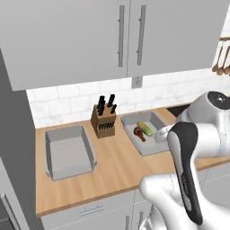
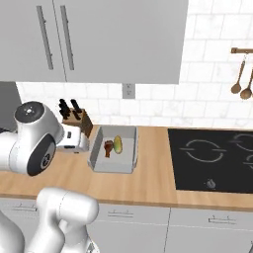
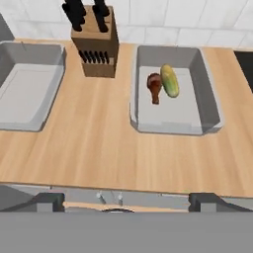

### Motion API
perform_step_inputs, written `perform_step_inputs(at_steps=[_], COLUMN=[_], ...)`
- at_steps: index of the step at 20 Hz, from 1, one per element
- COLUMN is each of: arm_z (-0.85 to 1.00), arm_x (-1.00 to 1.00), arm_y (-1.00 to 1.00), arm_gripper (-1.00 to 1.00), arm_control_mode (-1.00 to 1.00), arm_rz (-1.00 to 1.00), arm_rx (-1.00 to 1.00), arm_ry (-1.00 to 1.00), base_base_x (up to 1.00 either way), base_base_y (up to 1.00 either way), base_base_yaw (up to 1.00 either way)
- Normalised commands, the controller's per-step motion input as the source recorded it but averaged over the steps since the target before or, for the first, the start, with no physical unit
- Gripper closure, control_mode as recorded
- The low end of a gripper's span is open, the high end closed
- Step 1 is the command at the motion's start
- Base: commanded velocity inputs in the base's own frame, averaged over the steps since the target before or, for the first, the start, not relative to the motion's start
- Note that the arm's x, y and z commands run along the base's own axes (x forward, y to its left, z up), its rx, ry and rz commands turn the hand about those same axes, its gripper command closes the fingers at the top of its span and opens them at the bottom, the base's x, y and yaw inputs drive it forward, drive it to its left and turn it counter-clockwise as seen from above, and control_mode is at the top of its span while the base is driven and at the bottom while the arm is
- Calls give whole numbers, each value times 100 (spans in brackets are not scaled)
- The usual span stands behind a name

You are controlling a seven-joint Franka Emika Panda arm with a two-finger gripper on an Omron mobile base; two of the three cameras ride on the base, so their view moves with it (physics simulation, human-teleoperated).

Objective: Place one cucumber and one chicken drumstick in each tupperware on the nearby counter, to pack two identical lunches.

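On the light-brown counter (image 1: 117, 168) (image 2: 153, 183) (image 3: 99, 143) stand two grey tupperware. The right tupperware (image 1: 149, 148) (image 2: 111, 168) (image 3: 210, 106) holds a yellow-green cucumber (image 1: 144, 127) (image 2: 118, 144) (image 3: 170, 80) and a brown chicken drumstick (image 1: 139, 133) (image 2: 108, 147) (image 3: 154, 88), lying side by side. The left tupperware (image 1: 67, 152) (image 3: 24, 94) has nothing in it. My gripper (image 3: 127, 202) hangs open above the counter's front edge, apart from both containers, with nothing between its fingers.
A wooden knife block (image 1: 103, 120) (image 2: 79, 120) (image 3: 95, 47) stands between the two containers at the back. A black stovetop (image 2: 212, 153) lies to the right, with wooden utensils (image 2: 242, 81) hanging above it. Upper cabinets (image 1: 121, 36) overhang the backsplash.
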Motion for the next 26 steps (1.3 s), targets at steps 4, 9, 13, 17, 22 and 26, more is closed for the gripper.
perform_step_inputs(at_steps=[4,9,13,17,22,26], arm_z=[0,0,0,0,0,0], arm_x=[0,0,0,0,0,0], arm_y=[0,0,0,0,0,0], arm_gripper=[-100,-100,-100,-100,-100,-100], arm_control_mode=[100,100,100,100,100,100], arm_rz=[0,0,0,0,0,0], arm_rx=[0,0,0,0,0,0], arm_ry=[0,0,0,0,0,0], base_base_x=[-100,-100,-100,-100,-100,-56], base_base_y=[14,0,0,14,42,84], base_base_yaw=[-1,0,1,8,28,51])
